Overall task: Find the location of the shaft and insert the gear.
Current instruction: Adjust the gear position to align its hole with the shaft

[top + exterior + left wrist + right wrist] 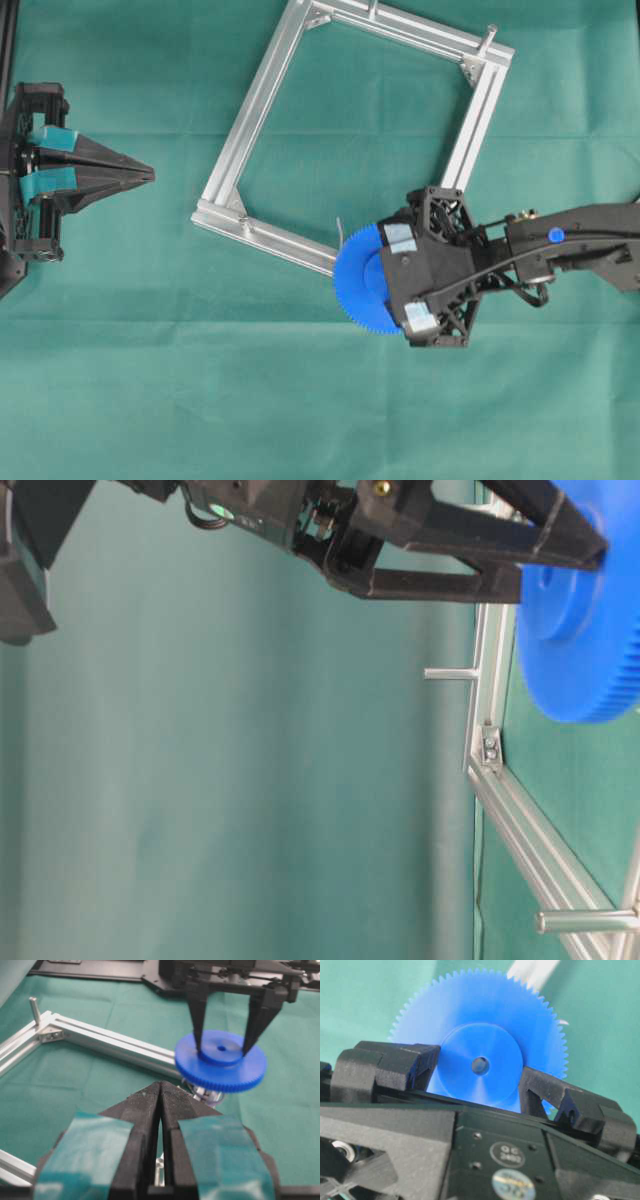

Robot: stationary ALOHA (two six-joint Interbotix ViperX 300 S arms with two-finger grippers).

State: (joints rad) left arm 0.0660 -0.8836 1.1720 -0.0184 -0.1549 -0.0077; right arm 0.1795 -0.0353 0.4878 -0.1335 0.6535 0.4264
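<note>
My right gripper (385, 280) is shut on the raised hub of the blue gear (355, 285), one finger on each side. It holds the gear (220, 1072) flat and level just above the near corner of the aluminium frame (262, 100). Right under the gear, silver parts with thin wire loops (207, 1094) peek out; the shaft itself is hidden by the gear. In the right wrist view the gear's centre hole (480, 1065) looks dark. My left gripper (148, 175) is at the far left, shut and holding nothing.
The square aluminium frame lies on the green cloth. A bare silver peg (491, 35) stands at its far right corner. Two pegs (450, 673) (585, 920) show in the table-level view. Green cloth lies between the left gripper and the frame.
</note>
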